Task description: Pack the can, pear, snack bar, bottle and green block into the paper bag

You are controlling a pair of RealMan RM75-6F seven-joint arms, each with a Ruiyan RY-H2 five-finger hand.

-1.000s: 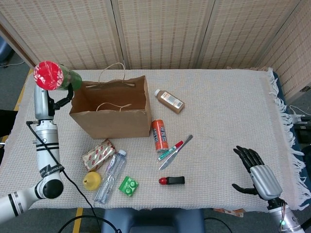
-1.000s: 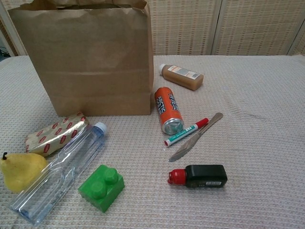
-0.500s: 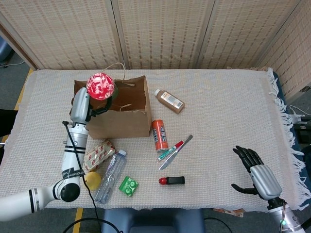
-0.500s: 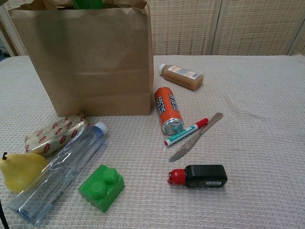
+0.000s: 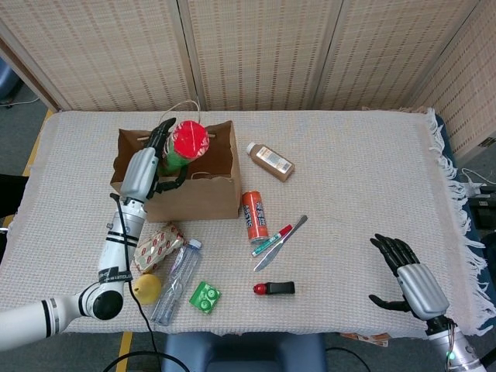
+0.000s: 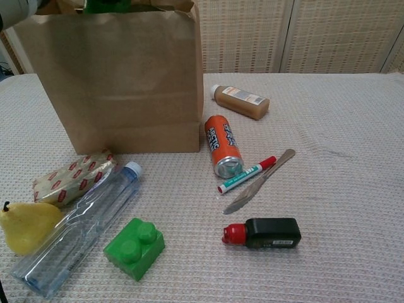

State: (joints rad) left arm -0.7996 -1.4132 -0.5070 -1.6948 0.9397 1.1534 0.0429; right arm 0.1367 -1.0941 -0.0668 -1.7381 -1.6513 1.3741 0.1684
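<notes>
My left hand [image 5: 147,167] has its fingers [image 5: 161,133] spread open, letting go of the green can [image 5: 184,147] with the red top over the open paper bag [image 5: 186,194] so it can drop in. A second ago it was out past the bag's left side. My right hand [image 5: 411,277] rests open and empty. Pear [image 6: 25,224], snack bar [image 6: 74,177], bottle [image 6: 82,227] and green block [image 6: 134,247] wait on the bench [image 5: 356,178].
</notes>
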